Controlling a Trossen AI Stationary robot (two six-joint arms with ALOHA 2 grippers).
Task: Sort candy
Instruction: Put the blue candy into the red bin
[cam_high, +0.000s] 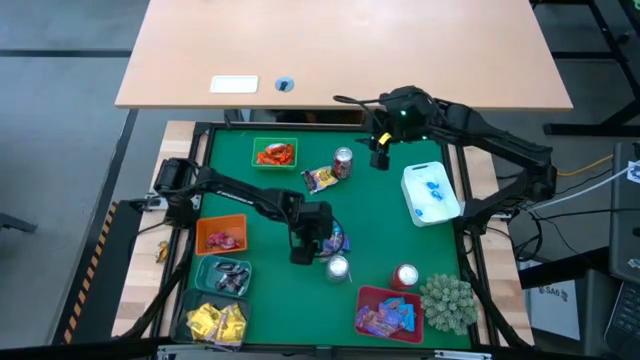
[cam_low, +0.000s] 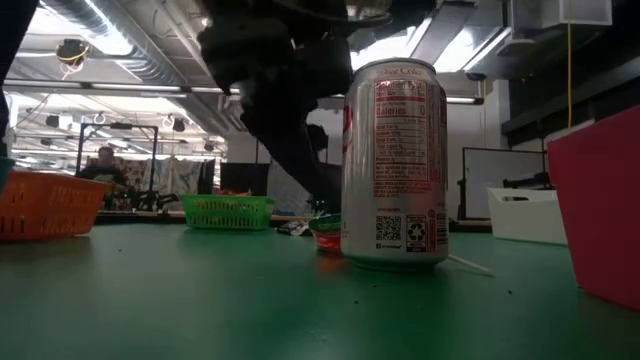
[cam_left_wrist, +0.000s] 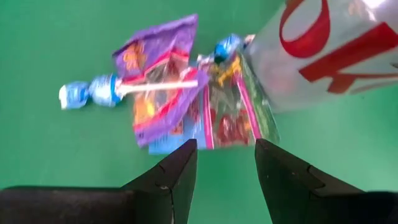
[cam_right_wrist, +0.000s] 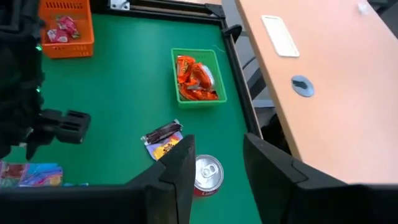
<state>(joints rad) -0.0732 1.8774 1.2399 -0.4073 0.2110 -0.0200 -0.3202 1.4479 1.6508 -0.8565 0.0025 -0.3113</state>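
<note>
- The left gripper (cam_high: 303, 250) hangs over the middle of the green mat (cam_high: 390, 215), fingers spread with nothing between them; in its wrist view the gap shows bare mat.
- Just ahead of those fingers lies a small candy pile (cam_left_wrist: 186, 93): a purple packet (cam_left_wrist: 158, 74), a blue-wrapped lollipop (cam_left_wrist: 93, 92) with a white stick, and a clear packet (cam_left_wrist: 233, 112) touching a can (cam_left_wrist: 323, 56).
- The right gripper (cam_high: 380, 152) hovers at the mat's far edge, fingers apart and empty, above another can (cam_right_wrist: 205, 175).
- Near that can lie two loose packets (cam_right_wrist: 163, 140).
- Sorted candy sits in bins: orange-red in the green bin (cam_high: 274, 153), pink in the orange bin (cam_high: 221, 236), dark in the teal bin (cam_high: 225, 277), yellow in the bin (cam_high: 215, 322) at the near left corner, mixed purple and blue in the red bin (cam_high: 388, 314), blue in the white bin (cam_high: 431, 194).
- A third can (cam_high: 405, 277) stands beside a spiky plant (cam_high: 447, 300).
</note>
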